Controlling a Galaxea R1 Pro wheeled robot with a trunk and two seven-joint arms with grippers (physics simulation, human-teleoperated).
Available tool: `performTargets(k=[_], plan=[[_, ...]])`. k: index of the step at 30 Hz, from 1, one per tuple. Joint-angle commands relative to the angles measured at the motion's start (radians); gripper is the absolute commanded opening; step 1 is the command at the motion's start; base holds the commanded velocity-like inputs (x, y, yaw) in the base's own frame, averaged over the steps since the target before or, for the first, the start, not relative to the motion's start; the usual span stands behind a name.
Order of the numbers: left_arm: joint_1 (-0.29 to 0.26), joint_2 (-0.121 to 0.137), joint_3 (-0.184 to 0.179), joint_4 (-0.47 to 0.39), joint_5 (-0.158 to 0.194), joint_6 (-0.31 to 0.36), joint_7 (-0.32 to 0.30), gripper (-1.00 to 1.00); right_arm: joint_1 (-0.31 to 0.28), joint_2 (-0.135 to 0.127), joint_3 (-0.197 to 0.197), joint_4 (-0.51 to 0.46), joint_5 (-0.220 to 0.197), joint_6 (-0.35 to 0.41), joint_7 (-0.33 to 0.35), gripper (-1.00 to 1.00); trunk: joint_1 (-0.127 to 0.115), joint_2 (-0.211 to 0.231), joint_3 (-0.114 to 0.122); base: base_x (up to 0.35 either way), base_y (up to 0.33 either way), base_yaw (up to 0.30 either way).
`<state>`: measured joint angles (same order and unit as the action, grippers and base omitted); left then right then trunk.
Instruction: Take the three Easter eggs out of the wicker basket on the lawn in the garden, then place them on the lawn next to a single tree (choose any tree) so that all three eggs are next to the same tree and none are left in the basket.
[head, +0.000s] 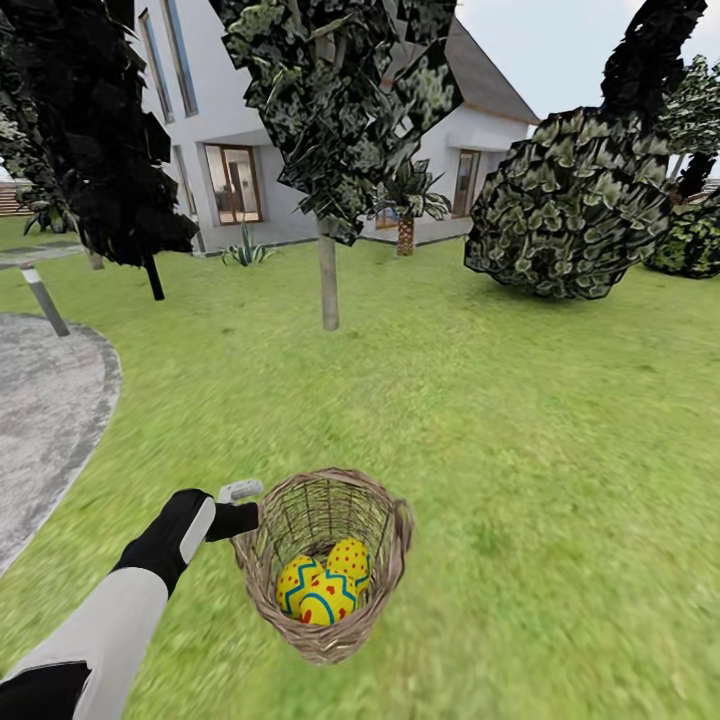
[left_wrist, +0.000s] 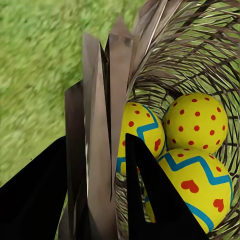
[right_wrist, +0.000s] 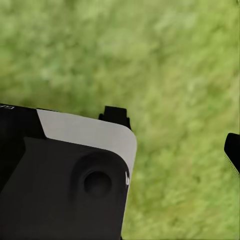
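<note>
The left pincer (head: 243, 520) is clenched on the rim of the basket (head: 322, 560), one finger (left_wrist: 155, 200) inside the wall and the other outside. The basket tilts, mouth turned up toward the camera, over the lawn (head: 520, 420). All three eggs (head: 325, 583) lie together at its bottom, touching each other. The right pincer (right_wrist: 175, 135) hangs released over bare grass. Farther off stands a pale-trunked tree (head: 328, 280), with a round bush (head: 570, 205) to its right and a white house (head: 300, 150) behind.
</note>
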<state>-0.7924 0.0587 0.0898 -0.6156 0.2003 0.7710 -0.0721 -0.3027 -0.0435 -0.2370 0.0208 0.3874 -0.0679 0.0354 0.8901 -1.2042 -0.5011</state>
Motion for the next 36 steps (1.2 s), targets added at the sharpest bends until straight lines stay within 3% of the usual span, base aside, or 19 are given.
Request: performTargets(k=[1,36], plan=[[-0.001,0.000,0.004,-0.001,0.008,0.005,-0.003,-1.00,-0.001,-0.001,-0.008,0.002,0.007,-0.005,0.002,1.00,0.001,-0.001,-0.001,0.324,0.088,0.000],[-0.001,-0.002,0.002,-0.003,0.009,0.005,0.004,-1.00,0.003,0.001,-0.008,0.004,0.006,-0.006,0.001,1.00,0.001,-0.001,-0.001,0.324,0.090,0.000]])
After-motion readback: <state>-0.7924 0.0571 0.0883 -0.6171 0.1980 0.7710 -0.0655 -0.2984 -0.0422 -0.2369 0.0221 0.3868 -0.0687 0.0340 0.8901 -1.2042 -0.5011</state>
